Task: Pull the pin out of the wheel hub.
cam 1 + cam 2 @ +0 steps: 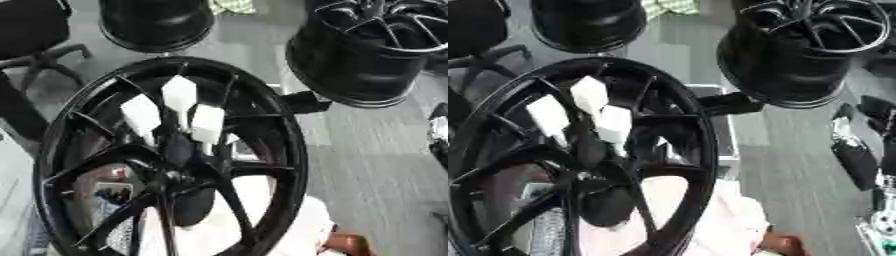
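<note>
Clearly, the black wheel [262, 150] is cut off below; three white blocks [179, 95] stand by its hub; whether the right hand [855, 155] is apart or together, I cannot tell.

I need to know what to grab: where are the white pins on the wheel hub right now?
In the left eye view, three white pins stand clustered left of centre, among the upper spokes of the big black wheel hub, just above its centre boss.

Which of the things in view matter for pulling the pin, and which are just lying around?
For the job:
black wheel
three white blocks near its centre

Lying about:
two other black wheels on the floor behind
office chair

The three white pins can be clearly made out.
</note>
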Motion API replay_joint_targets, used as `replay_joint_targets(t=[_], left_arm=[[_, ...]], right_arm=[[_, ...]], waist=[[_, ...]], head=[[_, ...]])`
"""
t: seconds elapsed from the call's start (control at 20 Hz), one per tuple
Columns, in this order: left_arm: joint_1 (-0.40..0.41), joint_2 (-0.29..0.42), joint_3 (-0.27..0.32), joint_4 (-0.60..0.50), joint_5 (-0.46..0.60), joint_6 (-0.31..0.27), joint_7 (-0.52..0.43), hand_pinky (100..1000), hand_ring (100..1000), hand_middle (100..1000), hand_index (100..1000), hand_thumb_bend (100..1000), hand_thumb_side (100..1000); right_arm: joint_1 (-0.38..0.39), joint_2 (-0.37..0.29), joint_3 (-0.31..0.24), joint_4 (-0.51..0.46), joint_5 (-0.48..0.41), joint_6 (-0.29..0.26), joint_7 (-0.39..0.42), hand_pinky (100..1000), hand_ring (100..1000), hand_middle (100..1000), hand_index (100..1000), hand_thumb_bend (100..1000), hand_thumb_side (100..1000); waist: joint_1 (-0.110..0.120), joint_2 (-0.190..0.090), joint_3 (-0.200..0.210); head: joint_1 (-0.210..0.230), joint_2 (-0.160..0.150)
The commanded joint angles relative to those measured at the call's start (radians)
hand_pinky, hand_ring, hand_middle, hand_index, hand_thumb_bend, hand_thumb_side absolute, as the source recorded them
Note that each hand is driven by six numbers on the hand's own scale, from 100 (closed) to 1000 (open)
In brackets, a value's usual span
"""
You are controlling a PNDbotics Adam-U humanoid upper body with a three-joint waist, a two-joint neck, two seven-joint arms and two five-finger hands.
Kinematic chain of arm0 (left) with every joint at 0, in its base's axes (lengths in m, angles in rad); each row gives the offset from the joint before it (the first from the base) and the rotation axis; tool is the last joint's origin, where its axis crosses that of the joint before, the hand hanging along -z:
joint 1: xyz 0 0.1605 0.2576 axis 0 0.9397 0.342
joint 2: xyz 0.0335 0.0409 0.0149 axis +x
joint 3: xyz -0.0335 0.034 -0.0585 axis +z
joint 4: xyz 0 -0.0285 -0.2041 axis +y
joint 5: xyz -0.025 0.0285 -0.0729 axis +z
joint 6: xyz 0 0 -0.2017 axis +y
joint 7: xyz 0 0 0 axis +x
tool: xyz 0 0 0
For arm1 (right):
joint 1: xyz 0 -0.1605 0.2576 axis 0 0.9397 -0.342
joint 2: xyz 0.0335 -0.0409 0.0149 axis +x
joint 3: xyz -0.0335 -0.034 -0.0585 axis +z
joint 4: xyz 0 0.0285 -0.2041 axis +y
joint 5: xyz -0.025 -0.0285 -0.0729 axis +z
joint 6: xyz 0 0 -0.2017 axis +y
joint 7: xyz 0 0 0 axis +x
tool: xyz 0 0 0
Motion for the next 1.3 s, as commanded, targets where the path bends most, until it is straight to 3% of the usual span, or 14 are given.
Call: replay_joint_targets(t=[0.05, 0.25, 0.5, 0.85, 1.1, 1.3], left_arm=[[-0.003, 0.022, 0.002, -0.011, -0.006, -0.002, -0.003, 764, 755, 769, 796, 127, 869], [-0.001, 0.025, 0.002, -0.010, -0.010, -0.002, -0.003, 765, 755, 769, 796, 126, 868], [0.001, 0.031, 0.002, -0.010, -0.014, -0.002, -0.004, 765, 755, 770, 796, 126, 869], [0.003, 0.037, 0.001, -0.009, -0.018, 0.000, -0.004, 766, 756, 771, 796, 127, 872], [0.000, 0.041, -0.003, -0.008, -0.019, 0.002, -0.008, 767, 756, 772, 796, 127, 877], [-0.006, 0.042, -0.010, -0.008, -0.021, 0.005, -0.014, 767, 757, 772, 796, 128, 880]], right_arm=[[-0.005, -0.084, -0.023, -0.012, 0.045, 0.011, 0.018, 857, 806, 664, 755, 234, 343], [-0.007, -0.193, -0.048, -0.012, 0.142, 0.034, 0.085, 868, 814, 677, 762, 257, 332], [-0.016, -0.390, -0.082, -0.012, 0.256, 0.047, 0.263, 884, 824, 696, 774, 287, 331], [-0.080, -0.645, -0.115, -0.012, 0.272, 0.024, 0.556, 906, 840, 729, 793, 300, 345], [-0.163, -0.789, -0.069, -0.012, 0.264, -0.008, 0.751, 914, 850, 747, 799, 343, 325], [-0.238, -0.854, -0.006, -0.012, 0.259, -0.038, 0.858, 915, 853, 753, 803, 368, 316]], waist=[[0.001, -0.015, 0.001], [-0.003, -0.016, -0.001], [-0.010, -0.018, -0.004], [-0.019, -0.021, -0.005], [-0.025, -0.021, 0.005], [-0.029, -0.018, 0.018]], head=[[-0.005, -0.012], [-0.010, -0.012], [-0.009, -0.013], [-0.013, -0.014], [-0.025, -0.019], [-0.044, -0.026]])
